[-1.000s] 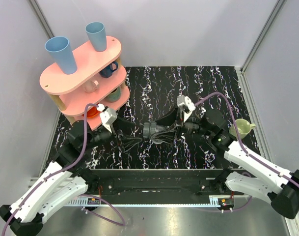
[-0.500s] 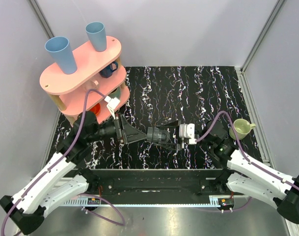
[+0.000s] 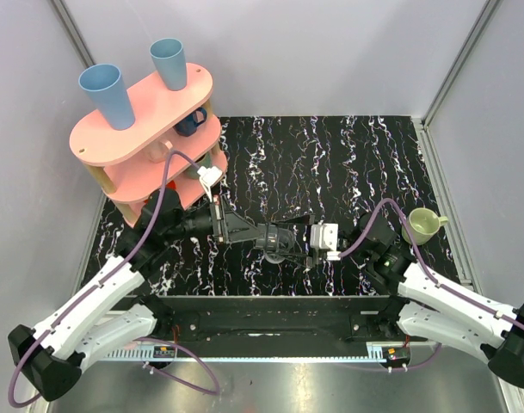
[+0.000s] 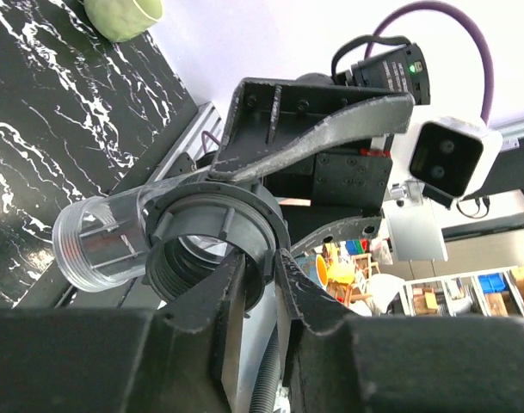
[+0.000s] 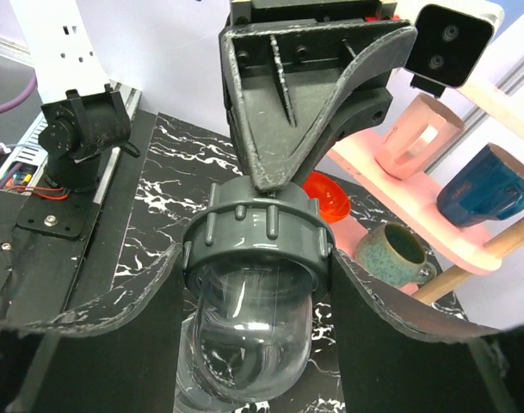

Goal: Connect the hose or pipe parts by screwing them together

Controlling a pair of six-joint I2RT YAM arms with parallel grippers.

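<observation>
The pipe parts hang together above the table's near middle: a dark grey ribbed nut [image 5: 260, 234] sits on a clear elbow pipe [image 5: 249, 340] whose other end is threaded [image 4: 94, 245]. My right gripper [image 5: 257, 258] is shut on the nut, one finger pressing each side. My left gripper [image 4: 262, 258] comes from the opposite side and pinches the nut's open rim [image 4: 218, 225], one finger inside the opening and one outside. In the top view the parts [image 3: 273, 234] sit between the left gripper [image 3: 255, 232] and the right gripper [image 3: 287, 239].
A pink three-tier shelf [image 3: 137, 120] with blue cups and mugs stands at the back left. A red bowl [image 5: 326, 196] lies on its lowest tier. A pale green cup [image 3: 423, 225] stands at the right on the black marbled table [image 3: 330, 155].
My left gripper has moved right up to the nut and closed on its rim. The right gripper turned over, then kept hold of the parts, shifting slightly.
</observation>
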